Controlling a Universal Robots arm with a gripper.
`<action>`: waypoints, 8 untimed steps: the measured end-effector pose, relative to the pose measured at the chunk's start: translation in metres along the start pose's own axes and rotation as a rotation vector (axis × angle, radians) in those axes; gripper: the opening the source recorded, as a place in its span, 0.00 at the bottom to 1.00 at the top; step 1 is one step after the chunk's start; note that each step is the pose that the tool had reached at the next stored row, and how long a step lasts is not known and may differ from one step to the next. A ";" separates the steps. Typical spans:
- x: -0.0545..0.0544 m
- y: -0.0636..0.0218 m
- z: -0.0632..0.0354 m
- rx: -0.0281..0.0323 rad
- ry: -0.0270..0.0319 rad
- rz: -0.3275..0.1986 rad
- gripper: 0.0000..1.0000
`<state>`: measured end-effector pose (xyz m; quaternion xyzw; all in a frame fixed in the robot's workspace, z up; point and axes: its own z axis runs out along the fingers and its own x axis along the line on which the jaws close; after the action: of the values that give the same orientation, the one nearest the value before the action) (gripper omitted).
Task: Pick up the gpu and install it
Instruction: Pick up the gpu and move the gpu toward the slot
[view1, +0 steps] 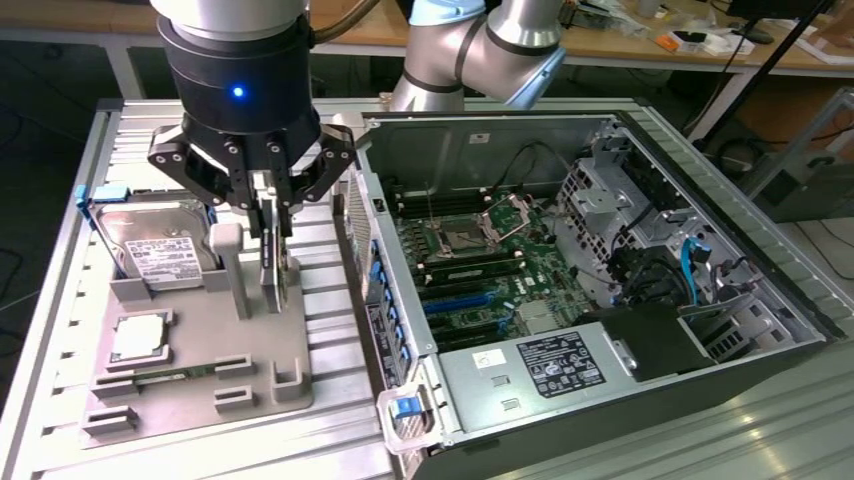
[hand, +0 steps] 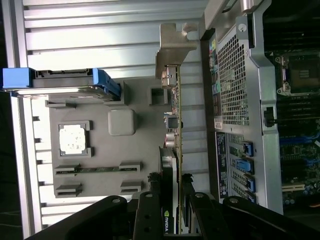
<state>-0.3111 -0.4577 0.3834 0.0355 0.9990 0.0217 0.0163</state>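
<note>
I have the claw (view1: 267, 228) clamped on the gpu (view1: 275, 268), upright over the grey fixture (view1: 200, 385) just beside the open case (view1: 387, 320); grasp made, install not yet done.

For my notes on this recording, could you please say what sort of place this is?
Likely a robotics lab: an open black computer case, a grey plastic parts fixture, and a cluttered wooden workbench behind.

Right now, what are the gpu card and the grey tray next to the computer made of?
The gpu: a thin green circuit board seen edge-on, probably fibreglass, dotted with tiny parts. Its bracket looks like dull bare metal, pale grey and flat like folded sheet. The grey tray: matte and even in colour, with moulded pockets, so likely plastic, maybe printed.
</note>
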 end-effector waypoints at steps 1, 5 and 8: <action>0.000 0.0000 -0.0002 0.0000 0.0001 0.000 0.27; 0.000 0.0000 -0.0008 0.0000 0.0000 0.000 0.27; 0.000 0.0001 -0.0013 0.0000 0.0000 0.000 0.27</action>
<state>-0.3111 -0.4576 0.3847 0.0354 0.9990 0.0217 0.0163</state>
